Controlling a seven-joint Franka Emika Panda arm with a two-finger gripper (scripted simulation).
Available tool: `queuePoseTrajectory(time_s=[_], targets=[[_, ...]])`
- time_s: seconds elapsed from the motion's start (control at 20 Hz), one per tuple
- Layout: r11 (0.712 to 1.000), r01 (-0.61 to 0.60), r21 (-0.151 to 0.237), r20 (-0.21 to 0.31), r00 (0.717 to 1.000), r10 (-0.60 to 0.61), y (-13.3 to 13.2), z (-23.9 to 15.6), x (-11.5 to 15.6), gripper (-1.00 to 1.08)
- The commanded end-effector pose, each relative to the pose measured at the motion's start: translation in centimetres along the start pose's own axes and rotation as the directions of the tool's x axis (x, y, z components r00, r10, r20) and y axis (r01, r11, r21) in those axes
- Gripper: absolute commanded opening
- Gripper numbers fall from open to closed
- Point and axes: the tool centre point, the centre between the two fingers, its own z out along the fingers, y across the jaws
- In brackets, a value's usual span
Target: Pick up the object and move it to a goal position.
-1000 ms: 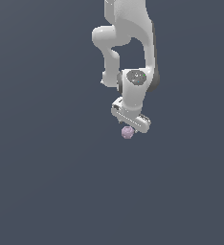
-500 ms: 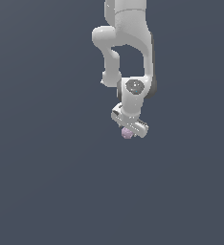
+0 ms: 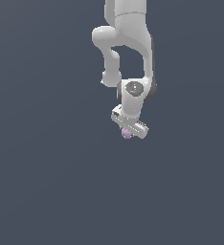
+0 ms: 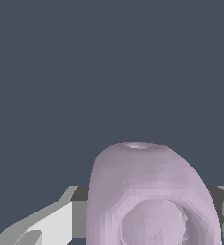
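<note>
In the exterior view the white arm point(image 3: 128, 43) hangs down from the top edge, where its upper part is cut off by the frame. At its lower end the hand point(image 3: 128, 129) shows as a short, tilted white bar. The object point(image 3: 127, 133), a small pale lilac-pink lump, peeks out just under that bar, touching it; most of the lump is visible, and the hand covers only its upper edge. The fingers themselves are too small to make out here.

The wrist view is filled at its lower middle by the object point(image 4: 152, 196), very close to the camera, rounded and slightly faceted, with a circular bump on its near face. Its lower part runs off the frame. A pale grey-white finger point(image 4: 47, 222) flanks it on one side, and a sliver of another shows at the opposite edge. The hand looks closed around the lump, though the contact points are hidden behind it.

Everything else is flat dark blue-grey background.
</note>
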Motion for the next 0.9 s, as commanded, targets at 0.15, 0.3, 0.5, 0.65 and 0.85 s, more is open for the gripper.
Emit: queuePoseTrajectory(time_s=[0.15, 0.3, 0.5, 0.65, 0.85], targets=[[1.000, 0.000, -0.001, 0.001, 1.000, 0.000, 0.1, 0.1, 0.0, -1.00], [1.000, 0.000, 0.000, 0.000, 1.000, 0.000, -0.1, -0.1, 0.0, -1.00], [1.000, 0.000, 0.000, 0.000, 1.000, 0.000, -0.8, -0.6, 0.2, -1.00], [1.000, 0.000, 0.000, 0.000, 1.000, 0.000, -1.7, -1.2, 0.5, -1.00], [1.000, 0.000, 0.000, 0.000, 1.000, 0.000, -3.4, -2.5, 1.1, -1.00]])
